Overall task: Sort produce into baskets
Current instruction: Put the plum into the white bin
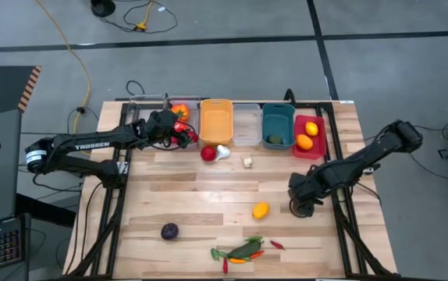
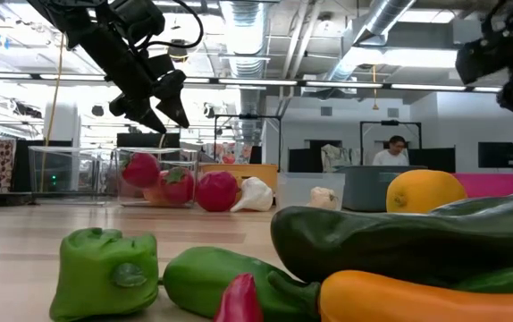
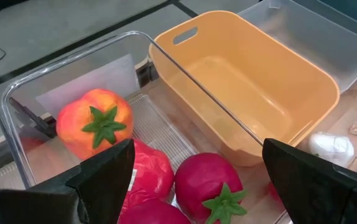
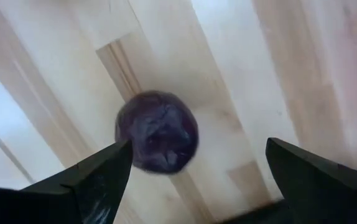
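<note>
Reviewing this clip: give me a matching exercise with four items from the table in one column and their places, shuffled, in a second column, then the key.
Items
1. yellow-orange citrus pair
2. dark purple ball
3. orange-yellow basket
4. green piece

Places
A. lying in the teal basket
B. alone on the bare table, near side, left of the chili pile
C. in the red basket at the row's right end
D. empty, beside the clear basket holding red produce

Pairs: 1-C, 2-B, 3-D, 4-A
</note>
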